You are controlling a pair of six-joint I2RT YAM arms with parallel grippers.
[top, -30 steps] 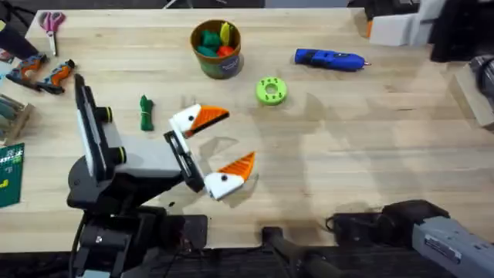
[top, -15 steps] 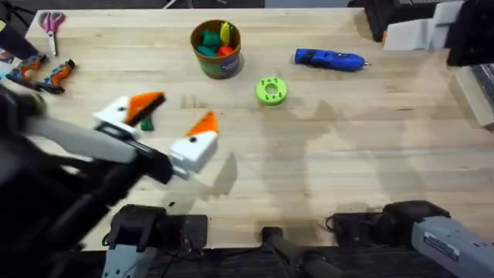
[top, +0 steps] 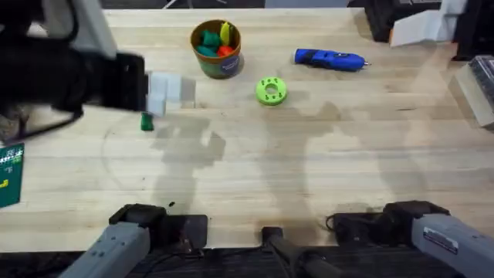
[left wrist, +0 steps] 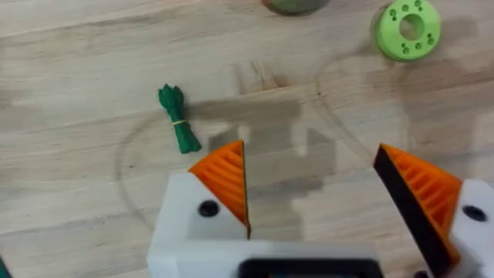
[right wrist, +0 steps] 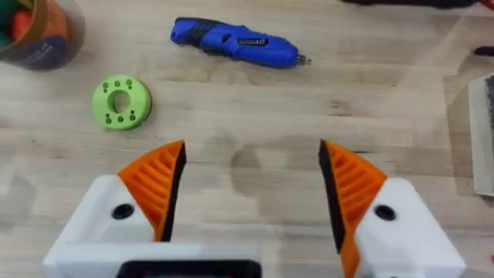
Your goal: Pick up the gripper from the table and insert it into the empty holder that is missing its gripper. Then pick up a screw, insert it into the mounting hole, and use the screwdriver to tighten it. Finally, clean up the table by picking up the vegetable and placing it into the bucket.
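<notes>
The slim dark green vegetable point(top: 147, 122) lies on the wood table left of centre, also under my left wrist camera as the vegetable point(left wrist: 179, 123). My left gripper point(left wrist: 309, 166) hangs high above it, open, with nothing between its orange pads. In the overhead view the left arm is a big dark blur at the upper left, ending in a white block point(top: 168, 93). The bucket point(top: 217, 66) stands at the back centre. The blue screwdriver point(top: 330, 59) lies at the back right, also as the screwdriver point(right wrist: 235, 42). My right gripper point(right wrist: 252, 166) is open and empty. The loose gripper, empty holder and screw are out of view.
A lime green round disc point(top: 270, 90) sits between bucket and screwdriver. The bucket holds teal, orange and yellow toy pieces point(top: 214, 40). A green card point(top: 8, 176) lies at the left edge and a grey object point(top: 482, 93) at the right edge.
The left arm has risen higher and swung up to the far left, close under the camera. The vegetable, bucket and screwdriver have not moved.
</notes>
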